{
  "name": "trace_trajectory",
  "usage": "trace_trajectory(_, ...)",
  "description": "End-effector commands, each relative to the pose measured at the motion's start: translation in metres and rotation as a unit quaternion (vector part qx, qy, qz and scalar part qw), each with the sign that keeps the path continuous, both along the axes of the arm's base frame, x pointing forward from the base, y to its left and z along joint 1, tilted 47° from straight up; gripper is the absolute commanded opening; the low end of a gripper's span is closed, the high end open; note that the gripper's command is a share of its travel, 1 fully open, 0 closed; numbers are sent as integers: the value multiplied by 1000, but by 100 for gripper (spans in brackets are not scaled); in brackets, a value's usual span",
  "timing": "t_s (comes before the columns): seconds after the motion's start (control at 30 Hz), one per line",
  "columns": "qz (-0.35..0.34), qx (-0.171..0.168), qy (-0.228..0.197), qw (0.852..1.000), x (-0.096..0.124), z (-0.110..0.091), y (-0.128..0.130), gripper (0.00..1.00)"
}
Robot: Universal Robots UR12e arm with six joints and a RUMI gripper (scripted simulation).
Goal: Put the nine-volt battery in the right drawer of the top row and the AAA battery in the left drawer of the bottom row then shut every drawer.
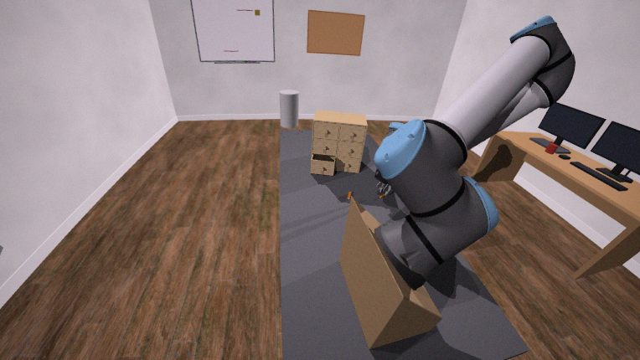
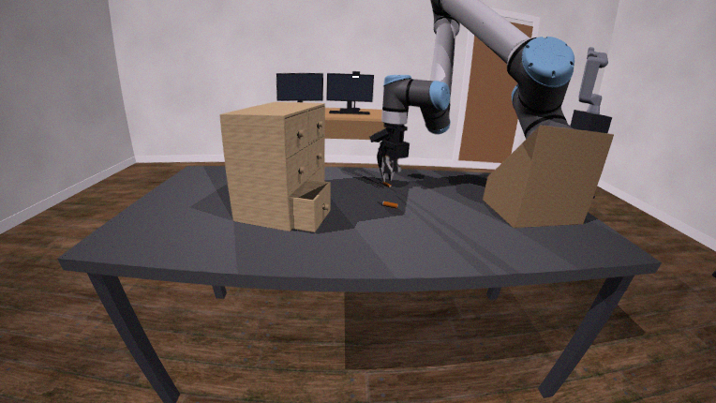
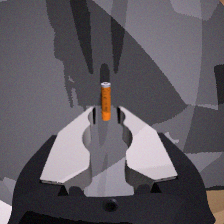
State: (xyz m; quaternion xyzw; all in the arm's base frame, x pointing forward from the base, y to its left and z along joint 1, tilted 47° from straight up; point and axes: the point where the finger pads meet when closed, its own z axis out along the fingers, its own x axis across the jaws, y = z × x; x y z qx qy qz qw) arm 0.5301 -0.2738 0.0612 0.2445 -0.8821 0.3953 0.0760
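The chest (image 1: 339, 117) (image 2: 258, 167) stands upright. Its bottom-row left drawer (image 1: 322, 167) (image 2: 305, 213) is pulled partly out; the other drawers look shut. My gripper (image 1: 383, 192) (image 2: 387, 179) (image 3: 106, 108) points down, its fingers a little apart with nothing gripped. A slim orange battery (image 1: 382, 195) (image 2: 387, 185) (image 3: 106, 100) lies on the table below the fingertips, lengthwise between them in the wrist view. A second orange cylindrical battery (image 1: 349, 195) (image 2: 390, 204) lies nearer the exterior camera. Which one is the AAA is hard to tell. The nine-volt battery is not visible, and the open drawer's inside is dark.
The dark grey table (image 1: 304, 250) (image 2: 320, 262) carries all this. A large tan wedge-shaped block (image 1: 367, 272) (image 2: 556, 180) stands at the arm's base, at the end away from the chest. A desk with monitors (image 1: 570, 125) (image 2: 299, 86) stands beyond the table.
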Motion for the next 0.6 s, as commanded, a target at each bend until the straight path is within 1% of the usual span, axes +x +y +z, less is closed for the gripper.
trace_trajectory(0.0, 0, 0, 0, 1000, 0, 0, 0, 14)
trace_trajectory(0.57, 0, 0, 0, 1000, 1, -5, -6, 14)
